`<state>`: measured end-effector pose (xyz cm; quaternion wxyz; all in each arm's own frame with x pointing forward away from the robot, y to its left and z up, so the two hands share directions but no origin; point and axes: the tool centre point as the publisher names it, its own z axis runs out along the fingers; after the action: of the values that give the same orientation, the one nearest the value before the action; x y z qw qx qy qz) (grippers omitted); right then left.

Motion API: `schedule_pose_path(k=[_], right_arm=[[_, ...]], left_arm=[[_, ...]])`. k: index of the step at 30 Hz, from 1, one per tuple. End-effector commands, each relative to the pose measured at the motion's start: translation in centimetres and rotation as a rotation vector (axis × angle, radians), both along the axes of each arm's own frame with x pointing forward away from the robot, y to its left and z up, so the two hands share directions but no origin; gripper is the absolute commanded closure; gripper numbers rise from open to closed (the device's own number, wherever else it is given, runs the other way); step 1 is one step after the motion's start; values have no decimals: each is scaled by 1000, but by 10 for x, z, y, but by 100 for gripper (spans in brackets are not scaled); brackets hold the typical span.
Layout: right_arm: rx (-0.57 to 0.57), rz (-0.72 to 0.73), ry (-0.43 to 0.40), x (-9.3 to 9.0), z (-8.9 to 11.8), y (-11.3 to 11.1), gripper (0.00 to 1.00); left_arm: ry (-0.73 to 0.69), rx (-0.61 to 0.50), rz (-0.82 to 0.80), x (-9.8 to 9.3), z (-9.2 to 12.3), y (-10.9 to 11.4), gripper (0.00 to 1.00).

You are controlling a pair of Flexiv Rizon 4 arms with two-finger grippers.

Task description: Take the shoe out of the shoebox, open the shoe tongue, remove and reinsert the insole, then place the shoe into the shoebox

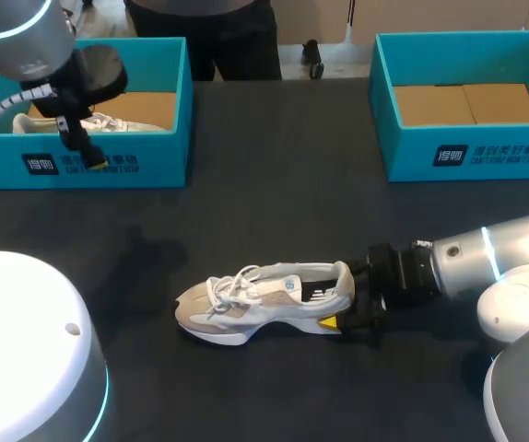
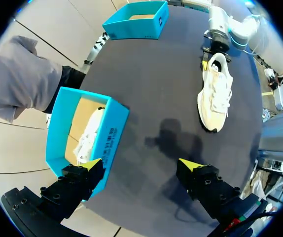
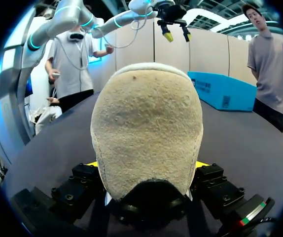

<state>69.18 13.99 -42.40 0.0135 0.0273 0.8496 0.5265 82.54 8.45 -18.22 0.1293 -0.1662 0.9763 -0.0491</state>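
A white and beige shoe [image 1: 264, 299] stands on its sole in the middle of the black table, toe to the left. My right gripper [image 1: 347, 308] is at its heel. In the right wrist view the beige heel [image 3: 146, 128] fills the gap of that gripper [image 3: 146, 165], with a finger pressed against each side. My left gripper [image 1: 78, 145] hangs open above the front wall of the left shoebox [image 1: 108, 164]. In the left wrist view one finger is over that wall [image 2: 113, 136] and the other over the table. A second white shoe [image 2: 89, 131] lies inside this box.
A second teal shoebox [image 1: 486, 152] with a cardboard floor stands at the back right. The left shoebox stands at the back left. A person stands behind the table's far edge without reaching over it.
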Motion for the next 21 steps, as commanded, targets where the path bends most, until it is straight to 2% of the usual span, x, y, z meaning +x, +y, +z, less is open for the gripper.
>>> schedule_pose_path(k=[1, 15, 21], right_arm=[[-1, -3, -2, 0, -3, 3, 100], [-1, -3, -2, 0, -3, 3, 100], [-1, -3, -2, 0, -3, 3, 100]], left_arm=[[-5, 1, -1, -2, -1, 1, 0], [-5, 1, -1, -2, -1, 1, 0], [9, -14, 314, -16, 1, -6, 0]])
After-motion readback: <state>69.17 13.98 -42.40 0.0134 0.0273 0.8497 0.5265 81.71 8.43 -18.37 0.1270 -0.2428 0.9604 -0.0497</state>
